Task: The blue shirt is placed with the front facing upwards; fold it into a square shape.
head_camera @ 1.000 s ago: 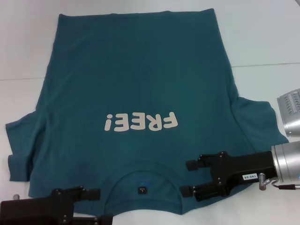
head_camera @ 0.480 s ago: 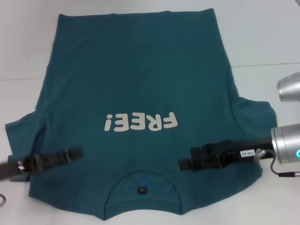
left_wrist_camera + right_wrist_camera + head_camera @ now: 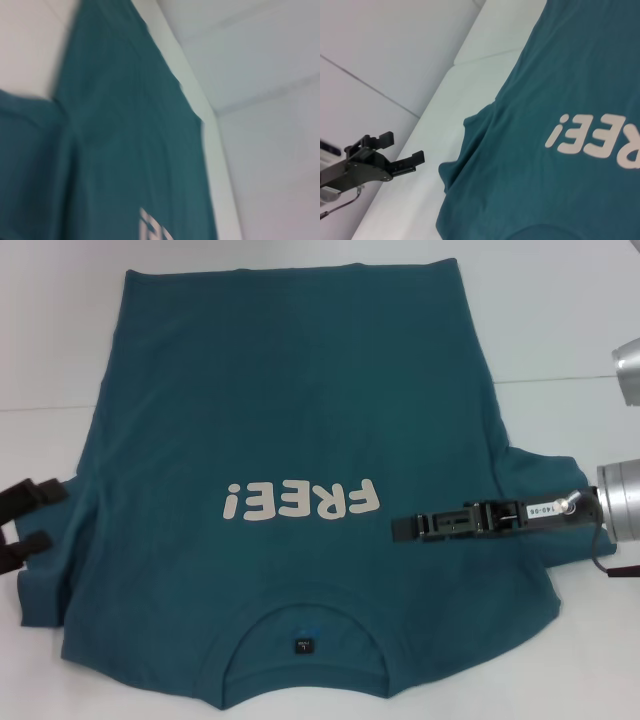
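The blue shirt [image 3: 300, 390] lies flat, front up, on the white table. Its collar [image 3: 305, 615] is at the near edge and the white "FREE!" lettering [image 3: 300, 502] reads upside down to me. My left gripper [image 3: 57, 516] is open at the outer edge of the left sleeve, with nothing between its fingers. The right wrist view shows that left gripper [image 3: 406, 146] open beside the sleeve. My right gripper [image 3: 398, 530] is turned edge-on above the chest, just right of the lettering, pointing toward the shirt's middle. The left wrist view shows only the shirt [image 3: 125, 150] and table.
The white table [image 3: 570, 310] surrounds the shirt, with a seam line running across it. My right arm's silver wrist [image 3: 622, 502] hangs over the right sleeve [image 3: 545, 480]. Another silver arm part [image 3: 630, 370] shows at the right edge.
My left gripper moved from beside the collar out to the left sleeve's edge. My right gripper moved away from the collar toward the lettering's right side and rolled edge-on.
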Tool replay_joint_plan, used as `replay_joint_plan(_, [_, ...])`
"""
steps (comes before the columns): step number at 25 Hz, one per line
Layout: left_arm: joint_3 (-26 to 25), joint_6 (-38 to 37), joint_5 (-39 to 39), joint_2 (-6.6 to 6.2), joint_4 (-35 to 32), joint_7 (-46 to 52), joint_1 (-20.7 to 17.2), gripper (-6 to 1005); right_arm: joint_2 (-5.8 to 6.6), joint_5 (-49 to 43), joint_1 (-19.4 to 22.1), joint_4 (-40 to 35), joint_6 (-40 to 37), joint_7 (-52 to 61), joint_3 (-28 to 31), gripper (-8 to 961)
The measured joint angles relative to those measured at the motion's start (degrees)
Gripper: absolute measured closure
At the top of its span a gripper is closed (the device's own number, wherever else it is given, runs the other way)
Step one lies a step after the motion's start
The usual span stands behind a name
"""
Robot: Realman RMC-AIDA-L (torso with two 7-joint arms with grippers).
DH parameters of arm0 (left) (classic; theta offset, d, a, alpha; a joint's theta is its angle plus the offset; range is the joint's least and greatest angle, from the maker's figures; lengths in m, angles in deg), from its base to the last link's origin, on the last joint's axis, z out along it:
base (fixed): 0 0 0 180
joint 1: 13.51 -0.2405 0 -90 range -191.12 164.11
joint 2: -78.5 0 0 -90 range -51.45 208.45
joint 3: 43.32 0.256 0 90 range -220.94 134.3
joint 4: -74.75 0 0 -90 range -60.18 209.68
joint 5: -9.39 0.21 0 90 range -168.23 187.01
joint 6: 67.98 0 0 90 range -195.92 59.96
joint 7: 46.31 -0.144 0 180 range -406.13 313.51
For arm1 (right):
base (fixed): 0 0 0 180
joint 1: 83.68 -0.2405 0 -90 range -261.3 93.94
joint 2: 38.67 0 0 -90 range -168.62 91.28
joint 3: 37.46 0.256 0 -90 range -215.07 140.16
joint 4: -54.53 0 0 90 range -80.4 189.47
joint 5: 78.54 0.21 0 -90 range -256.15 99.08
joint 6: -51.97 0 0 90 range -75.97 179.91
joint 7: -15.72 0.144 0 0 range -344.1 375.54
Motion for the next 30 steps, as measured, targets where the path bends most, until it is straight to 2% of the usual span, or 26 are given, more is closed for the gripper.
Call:
replay_joint_plan(7, [-2.6, 5.8, 3.0, -0.52, 0.9, 1.8, -0.3, 66, 0.86, 0.2, 0.0, 0.0, 0.4, 0.4, 0.1, 38])
replay_joint_plan(15, [-2.1, 12.2, 5.1, -0.65, 3.0, 2.5, 0.3, 67, 0.99, 0.2, 0.2, 0.1, 1.4, 0.4, 0.3, 38])
replay_joint_plan(30, [-1.8, 15.1, 8.1, -0.63, 5.2, 2.1, 0.2, 66, 1.05, 0.2, 0.5, 0.5, 1.8, 0.5, 1.5, 39])
